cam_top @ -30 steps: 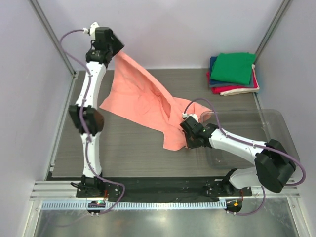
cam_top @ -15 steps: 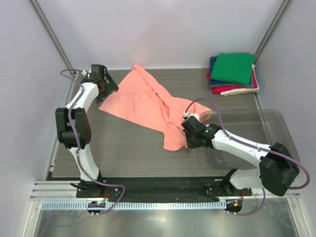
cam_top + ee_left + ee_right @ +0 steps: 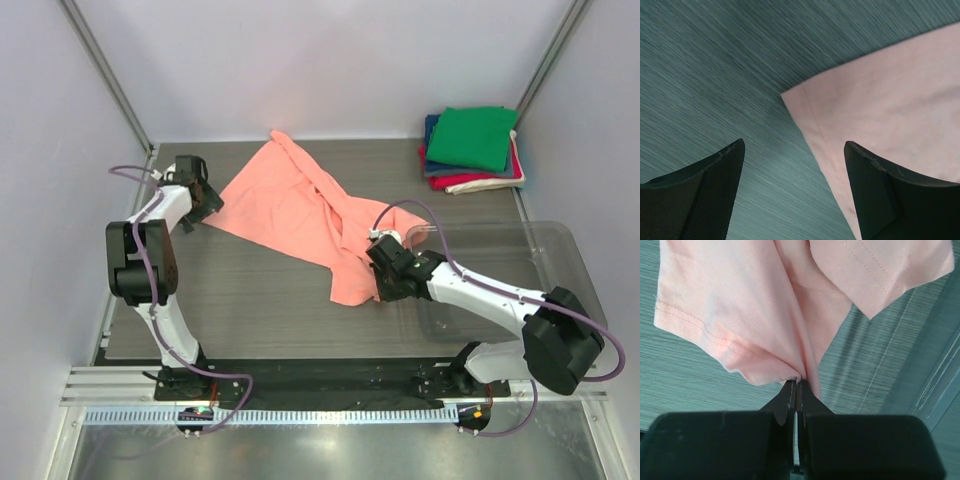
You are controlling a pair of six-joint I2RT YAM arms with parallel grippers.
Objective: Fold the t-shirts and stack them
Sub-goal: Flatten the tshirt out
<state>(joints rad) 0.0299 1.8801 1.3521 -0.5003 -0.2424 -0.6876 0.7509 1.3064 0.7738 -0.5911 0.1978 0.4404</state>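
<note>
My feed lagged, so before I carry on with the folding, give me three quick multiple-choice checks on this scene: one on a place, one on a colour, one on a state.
1. Where does the stack of folded shirts sit?
A. at the far right corner of the table
B. at the near left corner
C. in the middle of the near edge

2. What colour is the top shirt of that stack?
A. navy
B. red
C. green

3. How is the right end effector?
A. open above bare wood
B. shut on the salmon-pink shirt
C. shut on nothing

Answers:
1 A: the top view shows the pile at the far right corner.
2 C: a green folded square covers the layers under it.
3 B: the right wrist view shows the fingers closed, with a fold of pink cloth pinched at their tips.
</note>
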